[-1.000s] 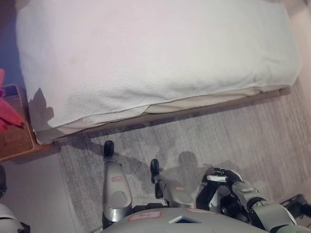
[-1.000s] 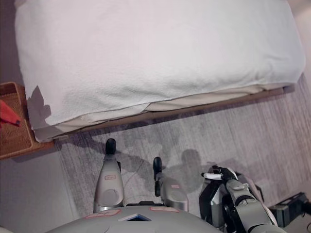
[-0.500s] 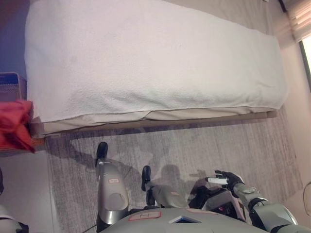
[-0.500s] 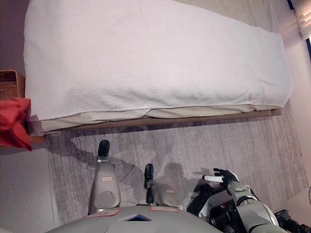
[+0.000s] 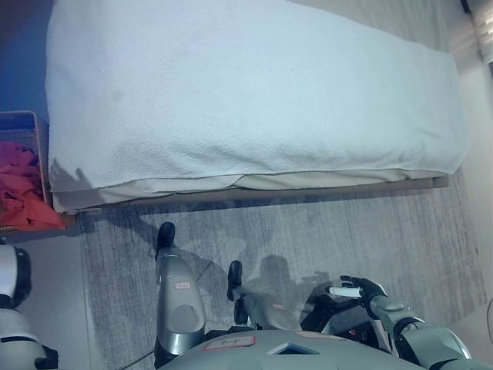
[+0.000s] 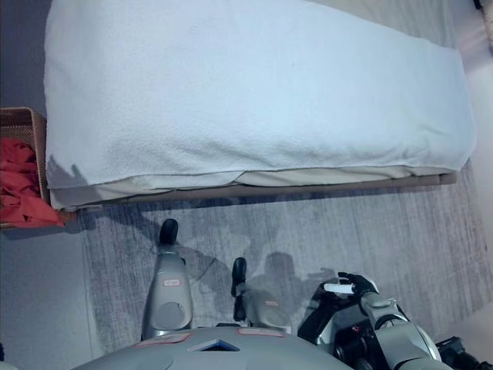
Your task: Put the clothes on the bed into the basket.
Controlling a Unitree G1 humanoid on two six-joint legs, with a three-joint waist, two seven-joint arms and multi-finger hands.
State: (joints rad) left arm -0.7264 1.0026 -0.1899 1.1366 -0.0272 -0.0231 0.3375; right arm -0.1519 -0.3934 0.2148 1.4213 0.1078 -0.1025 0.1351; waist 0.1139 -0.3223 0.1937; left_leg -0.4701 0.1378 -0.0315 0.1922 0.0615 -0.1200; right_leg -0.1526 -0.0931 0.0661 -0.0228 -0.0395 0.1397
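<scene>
The bed (image 6: 254, 92) fills the upper part of my view, its long axis running left to right, covered by a pale blanket (image 5: 254, 100) with nothing lying on top that I can make out. Below it a grey rug (image 6: 308, 231) stretches across the floor in front of me.

The relation that matters: the woven basket (image 6: 19, 119) sits at the far left, just beside the left end of the bed, and the red clothes (image 6: 21, 185) are heaped in it, with a fold spilling over its near edge towards the floor. From my right hand (image 6: 350, 287), low and right of centre over the rug, that pile lies well away to the left, across the whole view. The left arm's side is clearly the nearer one, but I see only part of the left hand, at the lower-left edge of my left eye's view.

The right hand holds nothing; its fingers are spread open, a white-tipped one pointing left.

I judge the task near done, only the overhanging fold wanting a tuck.

I can read no brand, label or writing anywhere.
</scene>
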